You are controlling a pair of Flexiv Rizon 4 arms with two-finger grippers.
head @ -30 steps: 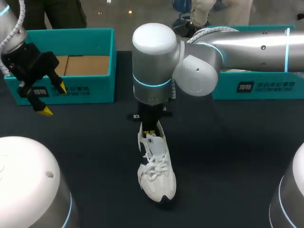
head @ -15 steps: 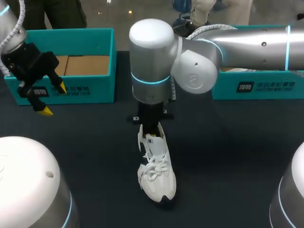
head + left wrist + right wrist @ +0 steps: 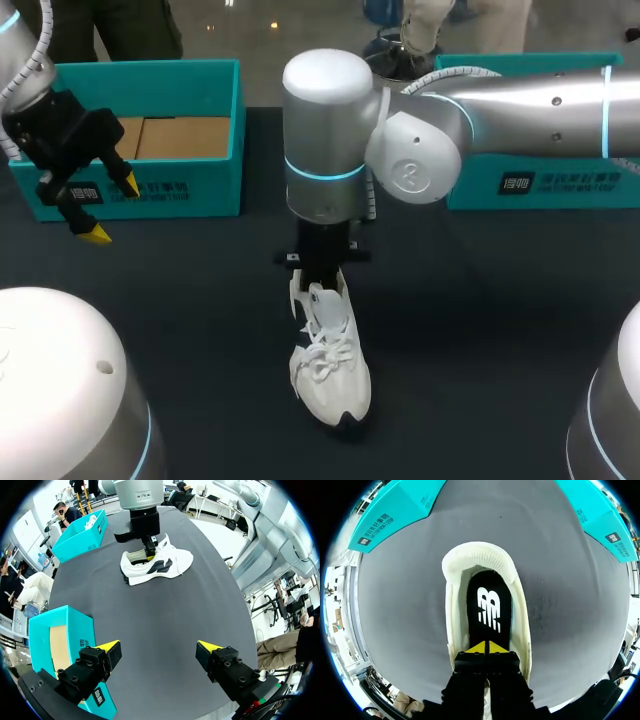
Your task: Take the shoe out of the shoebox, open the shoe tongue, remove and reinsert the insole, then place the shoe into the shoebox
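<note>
Down inside the collar of the white sneaker (image 3: 330, 370), right gripper (image 3: 485, 647) at present, sunk lower than a second ago, with the yellow tips that then showed at the collar edge in the head view now hidden inside the sneaker. Sneaker itself unmoved: upright on its sole on the dark table (image 3: 480, 330), toe toward the robot, outside both the left shoebox (image 3: 180, 190) and the right shoebox (image 3: 540, 185) beyond it. Reads as the reach for the black insole (image 3: 489, 605), judged not yet lifted, lying flat in the footbed. From the right wrist: tips pressed together at the insole, heel cup ahead of them; impossible to tell whether any of its surface is pinched. Right arm (image 3: 520, 100) crossing in from the robot's right, wrist vertical, fingers straight down. Well off from the sneaker, on the robot's left, left gripper (image 3: 112, 208) parked, fingers spread wide, grasping nothing.
</note>
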